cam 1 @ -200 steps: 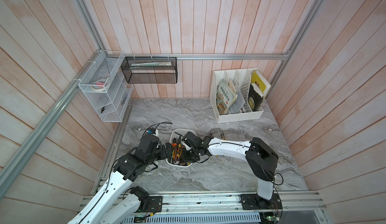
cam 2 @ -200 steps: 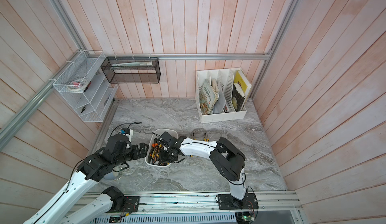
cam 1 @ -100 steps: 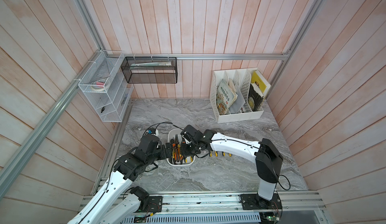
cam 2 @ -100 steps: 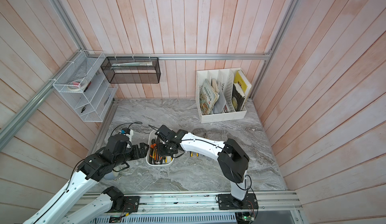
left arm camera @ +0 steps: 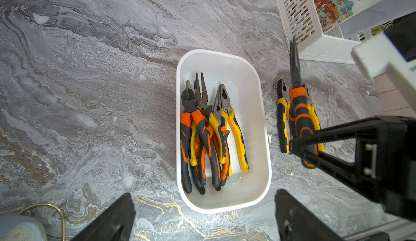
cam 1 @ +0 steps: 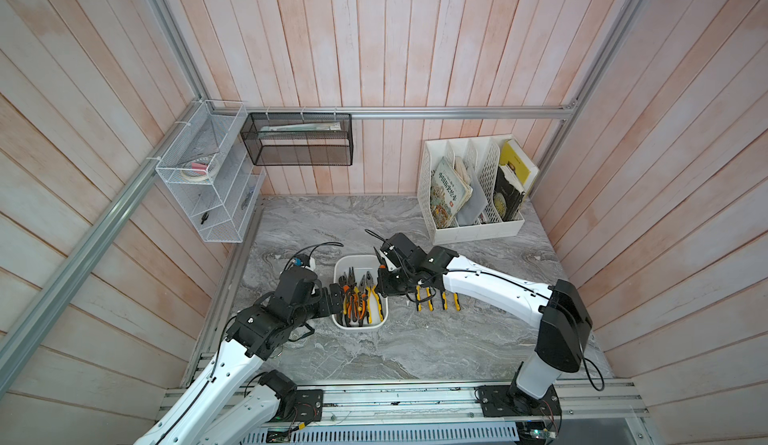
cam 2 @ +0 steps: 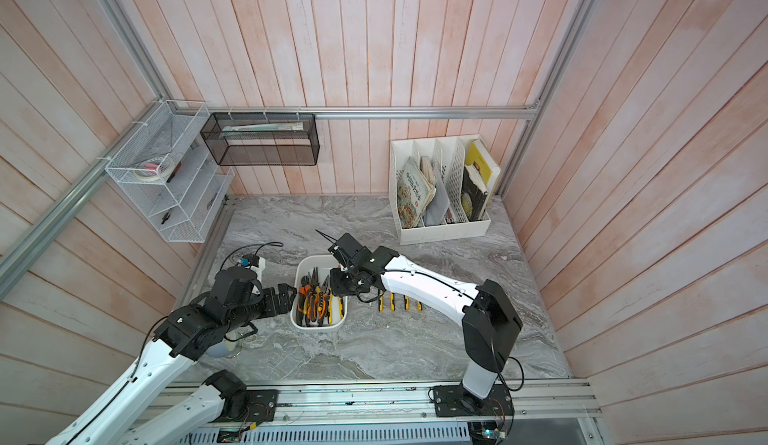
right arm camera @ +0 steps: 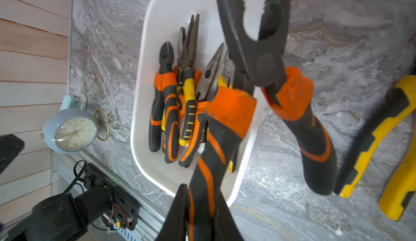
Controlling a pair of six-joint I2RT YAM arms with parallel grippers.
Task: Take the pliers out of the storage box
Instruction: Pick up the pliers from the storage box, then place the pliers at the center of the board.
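The storage box (cam 1: 360, 258) (cam 2: 318, 258) (left arm camera: 221, 55) (right arm camera: 157, 26) is a white tub on the marble table. Several pliers (cam 1: 357, 297) (left arm camera: 202, 138) (right arm camera: 177, 107) lie in it. My right gripper (cam 1: 384, 287) (cam 2: 338, 287) (left arm camera: 302, 147) (right arm camera: 202, 194) is shut on one handle of orange-and-black needle-nosed pliers (left arm camera: 300, 116) (right arm camera: 225, 127). It holds them in the air over the box's right rim. Yellow-and-black pliers (cam 1: 436, 299) (cam 2: 399, 301) (left arm camera: 282, 120) (right arm camera: 378, 138) lie on the table right of the box. My left gripper (cam 1: 334, 297) (cam 2: 286, 297) (left arm camera: 203, 193) stands open at the box's left side.
A white perforated file holder (cam 1: 473, 189) with books stands at the back right. A small blue-grey clock (right arm camera: 72, 132) sits by the left arm. A black mesh basket (cam 1: 297, 139) and a white wire rack (cam 1: 203, 181) hang on the walls.
My right gripper has closed on the orange-and-black pliers, lifted them out of the box and shifted right. The left arm has not moved.
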